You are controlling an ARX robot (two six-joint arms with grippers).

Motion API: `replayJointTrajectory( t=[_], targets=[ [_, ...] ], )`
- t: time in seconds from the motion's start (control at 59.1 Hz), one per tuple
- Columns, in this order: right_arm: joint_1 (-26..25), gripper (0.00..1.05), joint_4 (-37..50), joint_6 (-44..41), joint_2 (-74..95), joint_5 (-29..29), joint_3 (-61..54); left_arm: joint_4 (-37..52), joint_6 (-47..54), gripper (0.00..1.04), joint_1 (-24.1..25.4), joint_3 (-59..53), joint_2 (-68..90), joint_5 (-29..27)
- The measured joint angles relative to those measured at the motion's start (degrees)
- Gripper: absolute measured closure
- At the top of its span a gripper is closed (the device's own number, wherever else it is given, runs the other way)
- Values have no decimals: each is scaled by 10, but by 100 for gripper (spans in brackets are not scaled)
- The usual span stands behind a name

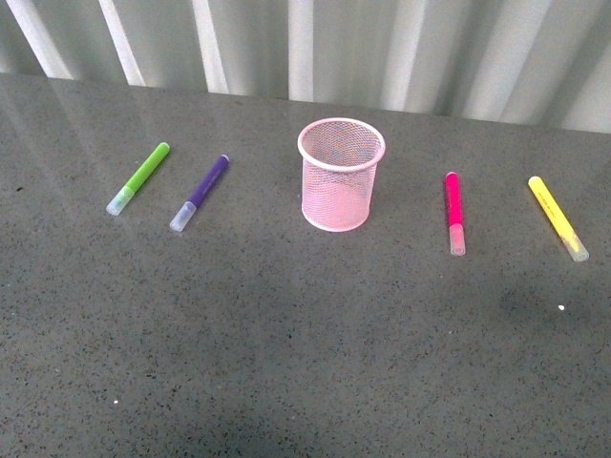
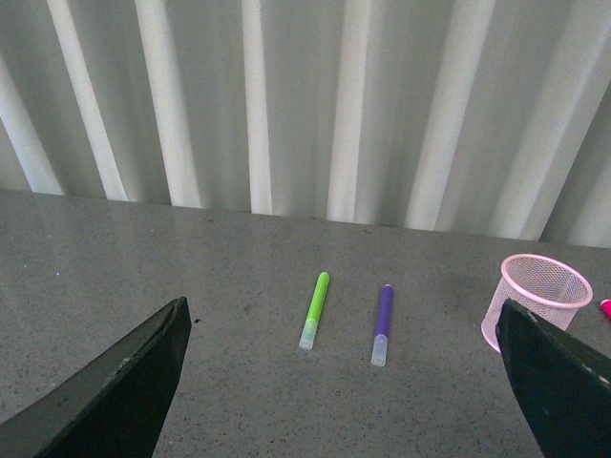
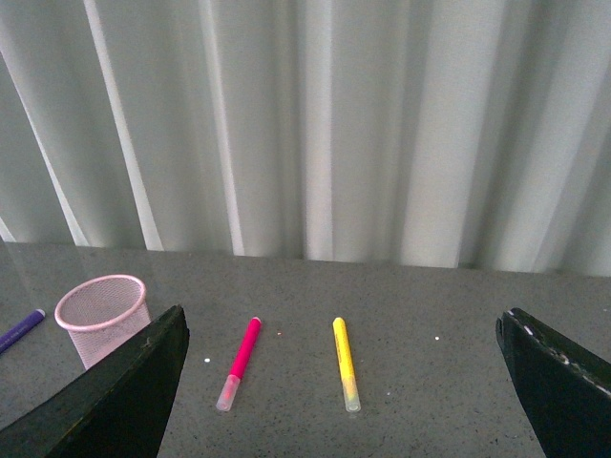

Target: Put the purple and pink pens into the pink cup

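Nothing picked yet: purple pen (image 1: 200, 194) and pink pen (image 1: 453, 212) lie flat on the surface (image 1: 286, 363), pink cup (image 1: 334, 196) upright between them.
Both pens sit well apart from the cup, purple to its left, pink to its right. The left tool (image 2: 342, 310) and right tool (image 3: 342, 313) are spread wide, empty. Pens look light, stiff, smooth, likely to roll; pinch mid-barrel, not the clear cap.

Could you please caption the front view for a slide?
Pink cup stands upright; green pen and purple pen lie left of it, pink pen and yellow pen right.

Black, wedge-shaped claw fingers (image 2: 115, 401)
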Motion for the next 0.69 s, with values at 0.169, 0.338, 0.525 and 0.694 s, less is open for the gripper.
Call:
replayJointTrajectory(
  t=[0.169,0.338,0.525,0.694],
  targets=[
    [0,7,0,0,0,0,0,0,0,7,0,0,0,0],
    [0,7,0,0,0,0,0,0,0,7,0,0,0,0],
    [0,7,0,0,0,0,0,0,0,7,0,0,0,0],
    [0,7,0,0,0,0,0,0,0,7,0,0,0,0]
  ],
)
